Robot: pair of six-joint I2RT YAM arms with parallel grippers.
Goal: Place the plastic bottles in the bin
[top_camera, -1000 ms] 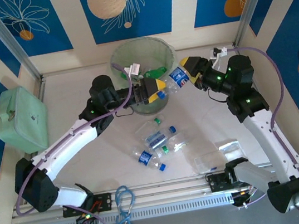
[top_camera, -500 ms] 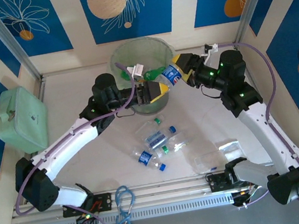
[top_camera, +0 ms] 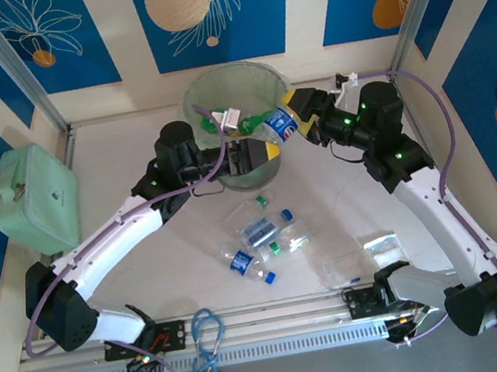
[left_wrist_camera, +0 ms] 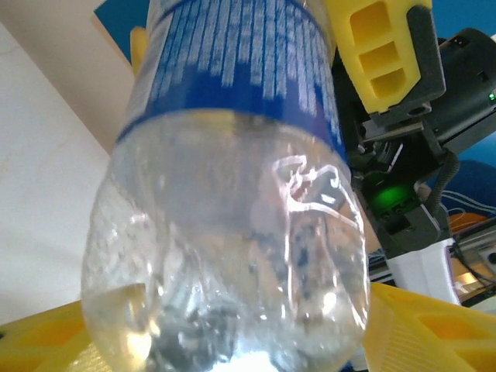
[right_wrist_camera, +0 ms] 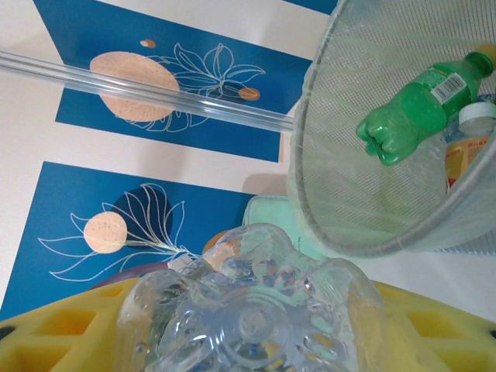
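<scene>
Carried inward since a second ago: clear bottle [top_camera: 279, 125] clamped in the right gripper [top_camera: 299, 109], now poking over the rim of the bin [top_camera: 201, 85] just ahead of the fingertips. Probably ready for release. No telling the grip of the left gripper [top_camera: 262, 150], just beside that bottle.

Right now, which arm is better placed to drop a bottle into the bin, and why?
Right. The right gripper holds a clear blue-labelled bottle at the rim of the bin, and its wrist camera looks into it. The left gripper sits over the bin, at the near side.
</scene>
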